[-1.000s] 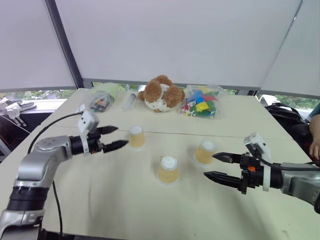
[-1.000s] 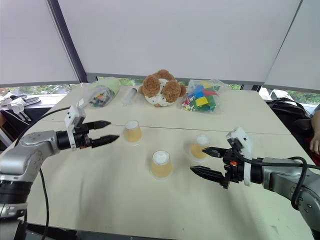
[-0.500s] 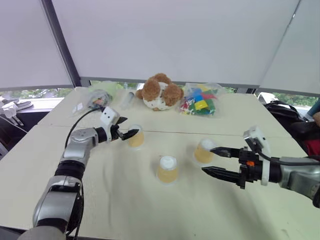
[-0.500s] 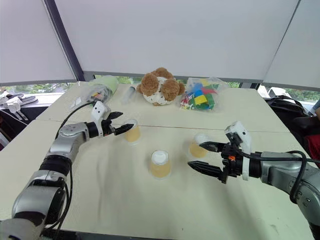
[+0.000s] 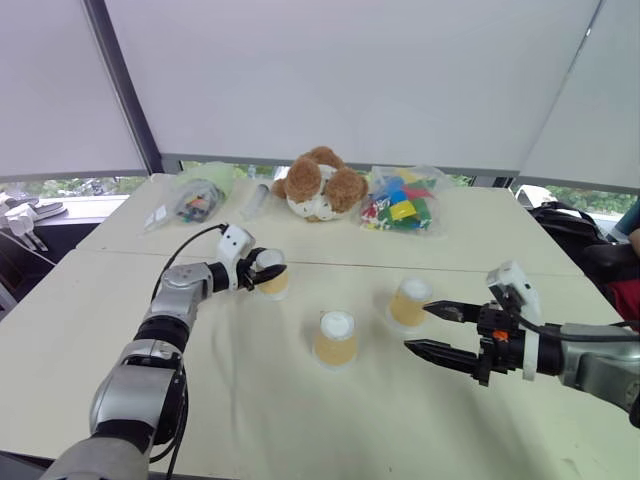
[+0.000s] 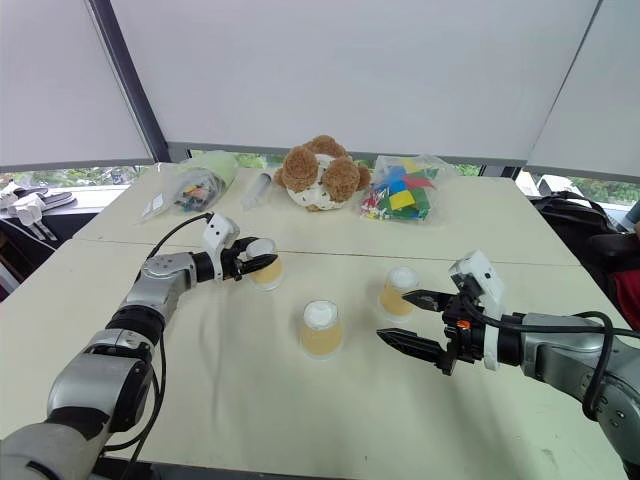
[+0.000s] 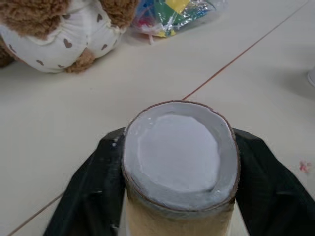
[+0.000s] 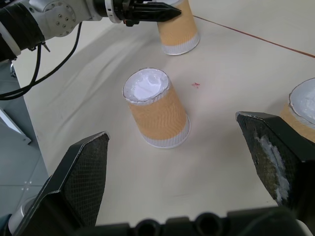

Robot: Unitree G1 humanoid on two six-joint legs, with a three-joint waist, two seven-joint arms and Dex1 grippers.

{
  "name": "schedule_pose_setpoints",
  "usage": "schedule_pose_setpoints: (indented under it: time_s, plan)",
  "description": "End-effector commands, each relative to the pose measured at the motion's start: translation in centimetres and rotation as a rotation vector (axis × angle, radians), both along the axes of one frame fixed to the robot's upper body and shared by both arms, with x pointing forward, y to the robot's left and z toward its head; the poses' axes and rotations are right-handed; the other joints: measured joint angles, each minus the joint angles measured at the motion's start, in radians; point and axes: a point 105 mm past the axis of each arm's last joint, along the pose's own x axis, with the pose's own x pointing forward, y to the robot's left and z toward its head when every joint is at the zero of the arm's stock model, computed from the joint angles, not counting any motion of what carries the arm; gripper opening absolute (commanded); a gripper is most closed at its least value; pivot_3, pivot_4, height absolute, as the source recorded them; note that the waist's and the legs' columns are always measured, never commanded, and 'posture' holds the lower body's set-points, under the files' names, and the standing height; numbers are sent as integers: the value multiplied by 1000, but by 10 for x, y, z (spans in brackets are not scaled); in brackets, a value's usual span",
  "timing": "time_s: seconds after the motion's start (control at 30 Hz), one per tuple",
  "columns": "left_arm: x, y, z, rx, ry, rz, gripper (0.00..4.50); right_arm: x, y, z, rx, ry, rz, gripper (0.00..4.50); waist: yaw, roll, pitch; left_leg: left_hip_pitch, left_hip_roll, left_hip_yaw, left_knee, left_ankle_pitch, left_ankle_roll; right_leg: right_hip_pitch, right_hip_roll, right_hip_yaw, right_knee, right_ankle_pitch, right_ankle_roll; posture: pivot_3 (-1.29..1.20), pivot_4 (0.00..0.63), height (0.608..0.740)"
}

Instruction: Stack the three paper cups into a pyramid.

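Tan cups (image 5: pixel 337 340), white bases; brown teddy (image 5: pixel 320 186) (heart-print belly); cream table (image 5: pixel 300 420).

Three cups (image 5: pixel 337 338) before teddy bear (image 5: pixel 320 186)

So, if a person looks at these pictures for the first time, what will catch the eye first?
Probably the left gripper, shut on the upside-down paper cup at the left of the table. Next, the open right gripper beside the right cup, with the middle cup standing alone nearer the robot. At the far edge, a brown teddy bear lies next to a bag of coloured blocks.
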Motion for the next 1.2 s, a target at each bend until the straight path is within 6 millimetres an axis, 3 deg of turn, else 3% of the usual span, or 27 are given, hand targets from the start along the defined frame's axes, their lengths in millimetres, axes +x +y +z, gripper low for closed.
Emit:
schedule_pose_setpoints:
  time_s: [0.03,0.17,0.33,0.5,0.83,1.2]
  plan:
    - [1,-6,27,-25,-93,-30,2282,-2,2,10,12,-50,14,4500,0,0,0,0,0,0,0,0,0,0,0,0,0,0,0,0,150,740]
    - [-12,2,33,-18,-96,-110,2282,-3,0,9,7,-39,12,4500,0,0,0,0,0,0,0,0,0,0,0,0,0,0,0,0,150,740]
    - [-65,11,20,63,-26,-276,2282,-6,-7,10,-2,-31,5,4500,-13,2,-1,1,1,0,-1,0,0,0,0,0,1,0,0,0,150,740]
    - [-110,-2,8,33,15,-302,2282,-6,-4,9,10,-20,19,4500,4,2,-1,1,2,-1,1,0,0,1,0,0,3,0,0,0,150,740]
    - [-113,-29,-3,-23,7,-258,2282,-5,-1,6,15,-8,37,4500,13,2,-1,2,0,-2,3,0,0,4,-1,-2,1,0,0,0,150,740]
    - [-109,-41,-14,2,21,-330,2282,-10,-1,6,8,-6,23,4500,0,2,-1,2,0,-2,3,0,0,4,0,-2,1,0,0,0,150,740]
